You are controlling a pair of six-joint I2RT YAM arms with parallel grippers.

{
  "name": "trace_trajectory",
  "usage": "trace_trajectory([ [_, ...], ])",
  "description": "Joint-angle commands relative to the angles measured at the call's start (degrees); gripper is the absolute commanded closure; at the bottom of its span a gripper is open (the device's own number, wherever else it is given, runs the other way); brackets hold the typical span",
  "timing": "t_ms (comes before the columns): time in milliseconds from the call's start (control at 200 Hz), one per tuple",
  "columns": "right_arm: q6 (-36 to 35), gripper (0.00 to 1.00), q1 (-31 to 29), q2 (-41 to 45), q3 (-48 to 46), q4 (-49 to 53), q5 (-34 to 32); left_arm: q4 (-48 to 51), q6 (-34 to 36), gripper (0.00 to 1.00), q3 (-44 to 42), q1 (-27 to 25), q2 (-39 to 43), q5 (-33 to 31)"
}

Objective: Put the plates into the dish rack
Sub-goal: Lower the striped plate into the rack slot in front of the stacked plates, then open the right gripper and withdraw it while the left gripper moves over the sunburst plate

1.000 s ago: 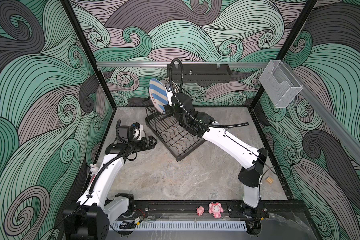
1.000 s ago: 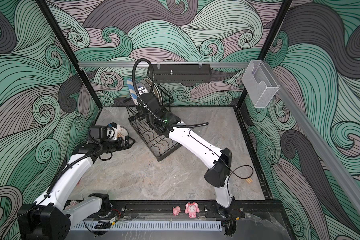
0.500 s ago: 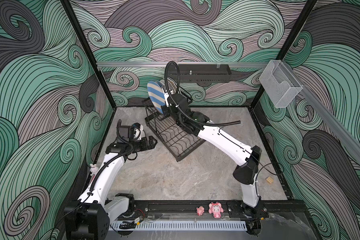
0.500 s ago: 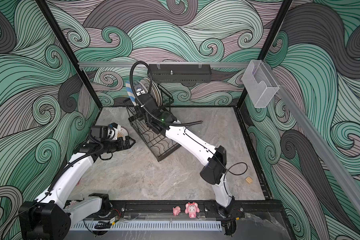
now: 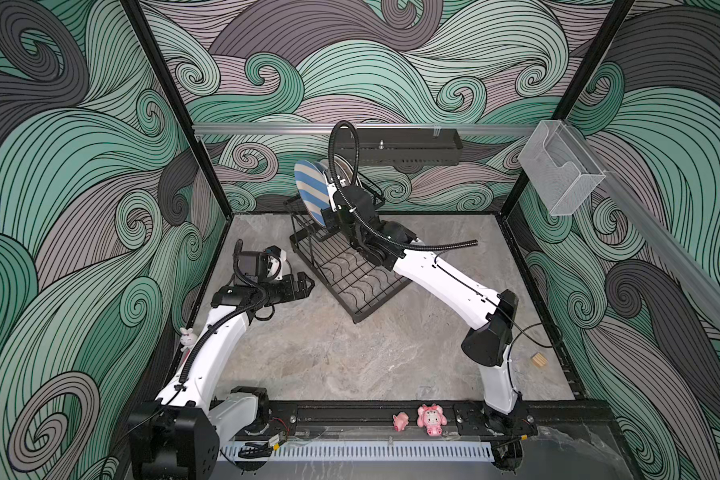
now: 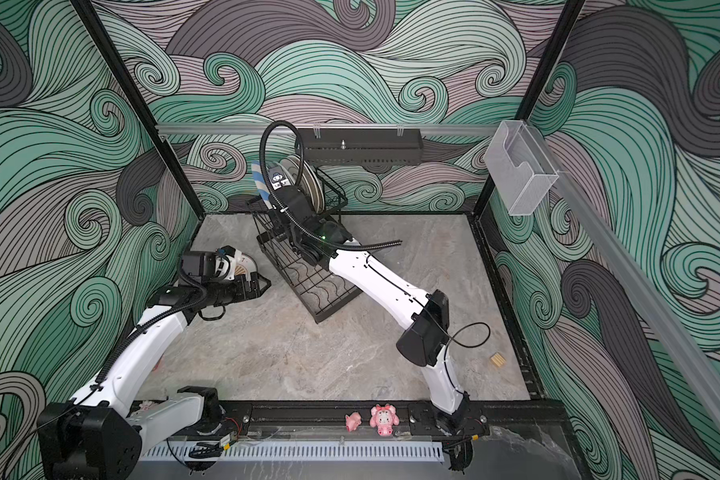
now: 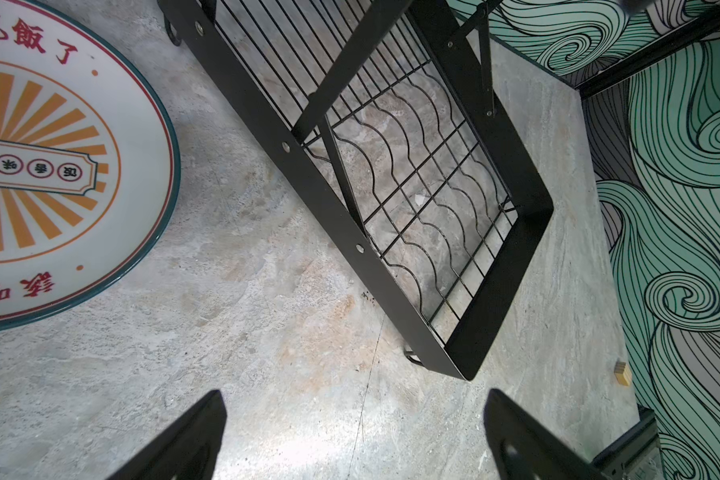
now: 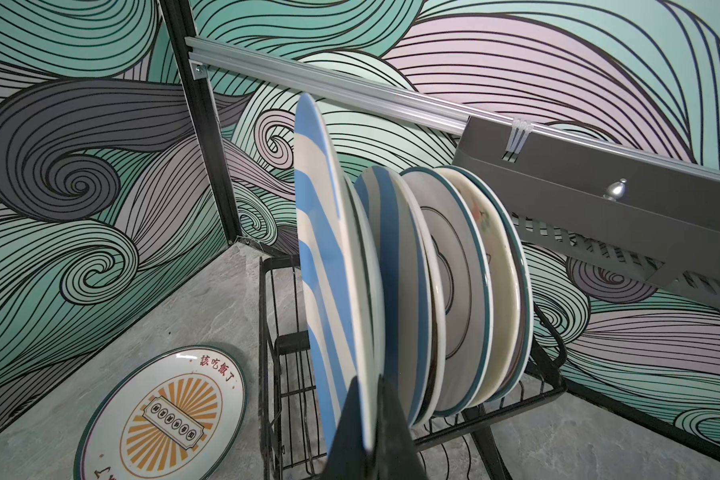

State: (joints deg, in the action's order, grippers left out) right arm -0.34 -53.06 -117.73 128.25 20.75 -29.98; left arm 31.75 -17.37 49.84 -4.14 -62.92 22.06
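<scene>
Over on the left, the left gripper (image 7: 354, 436) hangs low over the grey, stone-look tabletop (image 5: 329, 365), its black jaws spread wide with nothing in them. Just beside it one sunburst plate (image 7: 59, 166) lies flat and face up: round glossy white ceramic, with orange rays about a central banner, red lettering and a teal rim. Next comes the rack (image 5: 350, 286), black wire in a flat metal frame, its long axis slanting from the back wall toward the front right. Wavy wires cross the low tray, and the raised basket sits at the back end. In that basket the plates stand on edge in a row, faces turned toward the left wall. At the near end of the row is a striped plate (image 8: 321, 270) with broad blue and cream bands, leaning a little. The right gripper (image 8: 371, 399) reaches in from the right with its jaws closed on that plate's lower rim. Whether the plate's edge sits down in a slot I cannot tell. Behind it I count a second striped plate (image 8: 391, 257), a teal-rimmed plate (image 8: 454, 270) with a dark ring, and a cream plate (image 8: 495, 266). Thin rims overlap between them, so the full count is unclear. Far right, one small wooden block (image 5: 539, 359) lies on the tabletop.
</scene>
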Motion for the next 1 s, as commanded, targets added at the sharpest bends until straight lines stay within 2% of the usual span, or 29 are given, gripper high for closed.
trace_trajectory([
  [0, 0.57, 1.0, 0.24, -2.0, 3.04, -1.11, -0.65, 1.04, 0.76, 0.01, 0.69, 0.54, -0.11, -0.64],
  [295, -0.2, 1.0, 0.58, -5.86, 6.01, -0.93, -2.41, 1.28, 0.85, 0.01, 0.78, 0.54, -0.28, -0.81],
  [876, 1.48, 1.0, 1.79, -10.41, 9.5, 2.49, -1.15, 1.91, 1.05, 0.01, 1.01, 0.63, -0.46, -1.66],
  [926, 1.61, 0.96, 1.82, -10.34, 9.35, 2.46, -1.13, 1.92, 1.06, 0.01, 0.96, 0.65, -0.45, -1.83],
  [991, 1.57, 0.87, 1.82, -10.37, 9.28, 2.56, -1.05, 2.0, 1.11, 0.01, 0.97, 0.71, -0.44, -1.93],
])
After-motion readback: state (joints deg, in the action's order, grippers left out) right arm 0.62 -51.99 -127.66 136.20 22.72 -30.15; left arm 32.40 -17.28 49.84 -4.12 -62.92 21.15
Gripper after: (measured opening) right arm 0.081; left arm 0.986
